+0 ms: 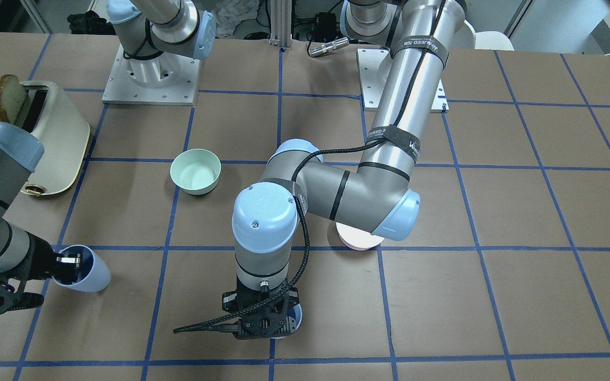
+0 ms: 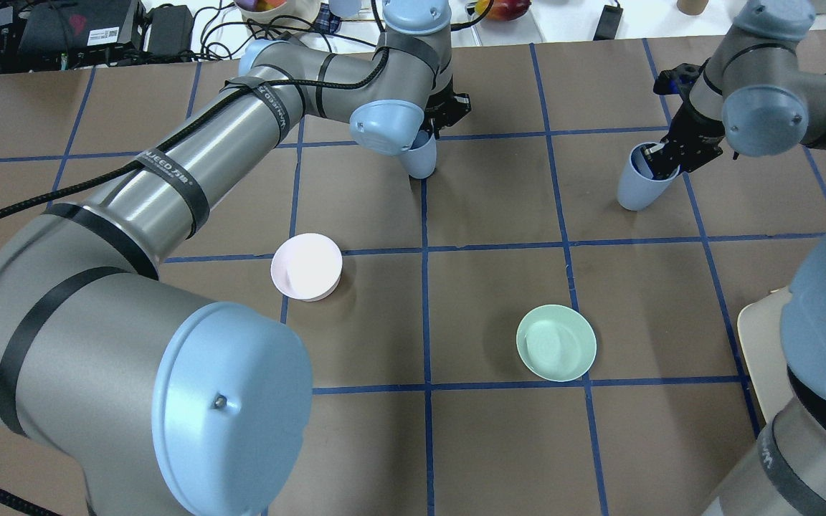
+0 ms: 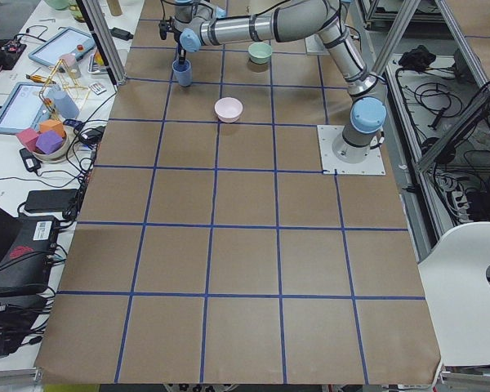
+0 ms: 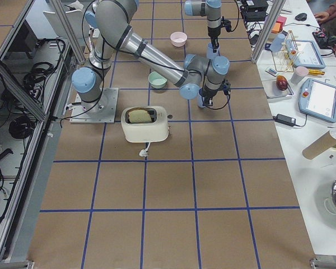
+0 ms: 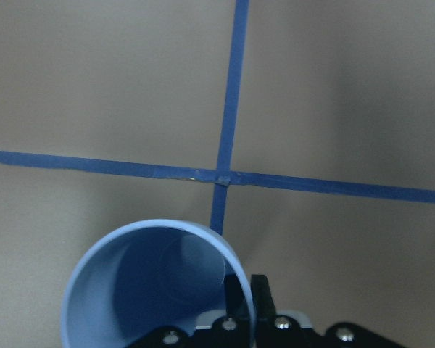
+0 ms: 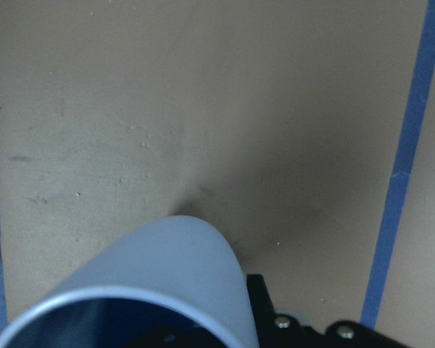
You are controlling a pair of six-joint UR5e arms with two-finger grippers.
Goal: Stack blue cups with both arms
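Observation:
One blue cup [image 2: 419, 156] stands upright by a tape crossing at the table's far side. My left gripper [image 2: 433, 132] is shut on its rim, one finger inside and one outside. The left wrist view looks down into this cup [image 5: 141, 290], with a finger [image 5: 259, 296] against the wall. It also shows in the front view [image 1: 295, 316] under the left gripper [image 1: 270, 328]. The second blue cup [image 2: 637, 188] is tilted. My right gripper [image 2: 660, 163] is shut on its rim. It shows again in the front view [image 1: 89, 271] and the right wrist view [image 6: 159, 283].
A mint-green bowl [image 2: 556, 342] and a pale pink bowl [image 2: 307, 266] sit on the middle of the table between the arms. A cream toaster [image 1: 56, 143] holding a bread slice [image 1: 9, 98] stands near the right arm. Blue tape lines grid the brown table.

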